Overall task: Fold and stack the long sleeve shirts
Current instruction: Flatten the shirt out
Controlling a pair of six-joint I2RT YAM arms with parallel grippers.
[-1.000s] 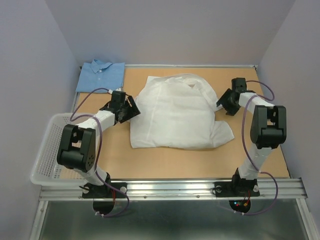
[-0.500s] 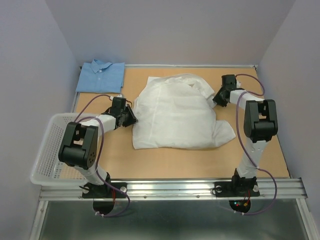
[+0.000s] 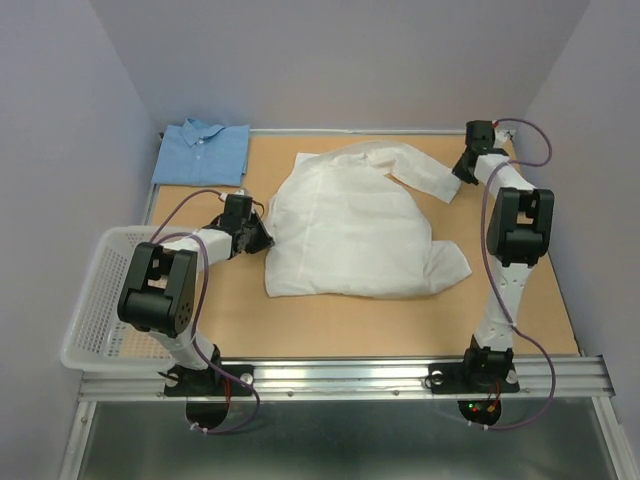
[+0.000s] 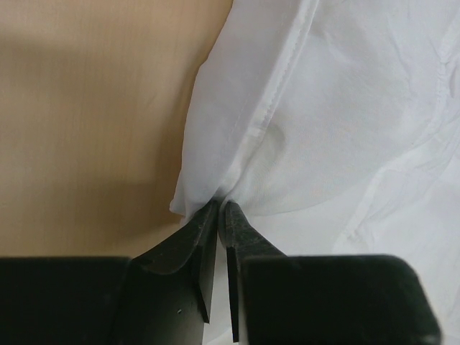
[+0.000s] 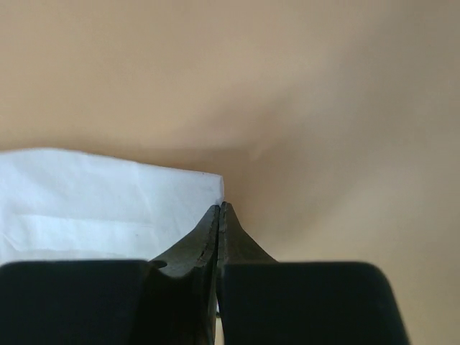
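- The white shirt point(image 3: 345, 235) lay spread on the bench point(image 3: 330, 330); the blue shirt point(image 3: 203, 152) sat folded beyond its left shoulder.
- The left tool point(image 4: 221, 210) pinched the white shirt's left edge, and the right tool point(image 5: 219, 208) pinched its outstretched sleeve point(image 3: 425, 178), likely to flatten it for folding.

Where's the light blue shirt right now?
Top view: the folded light blue collared cloth shirt lies in the far-left corner, beyond the white plastic mesh basket.
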